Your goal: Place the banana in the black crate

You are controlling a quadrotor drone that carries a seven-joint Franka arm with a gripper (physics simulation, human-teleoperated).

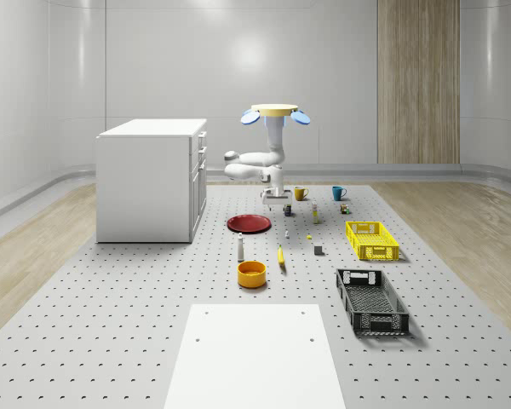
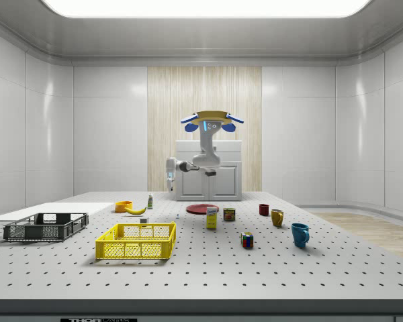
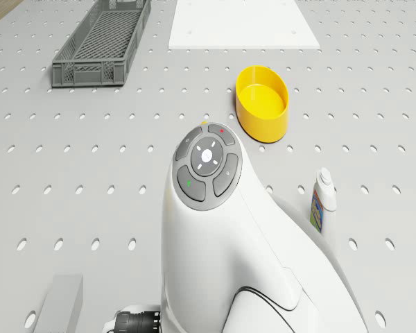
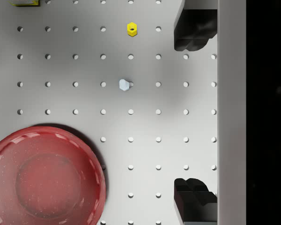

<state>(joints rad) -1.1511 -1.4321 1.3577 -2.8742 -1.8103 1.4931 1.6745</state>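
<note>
Tool (image 4: 195, 112) agape above table, beside red plate (image 4: 44, 176)

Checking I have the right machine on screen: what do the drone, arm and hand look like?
The drone has a yellow disc body with blue rotors. The arm is glossy white with rounded joints and carries a grey round button pad. The hand has black fingers.

crates 2 (image 1: 372, 239) | mugs 3 (image 2: 299, 234) | bananas 1 (image 1: 281, 256)

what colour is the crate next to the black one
Yellow; the crate shows best in the side view, standing on the table beside the black crate.
</note>
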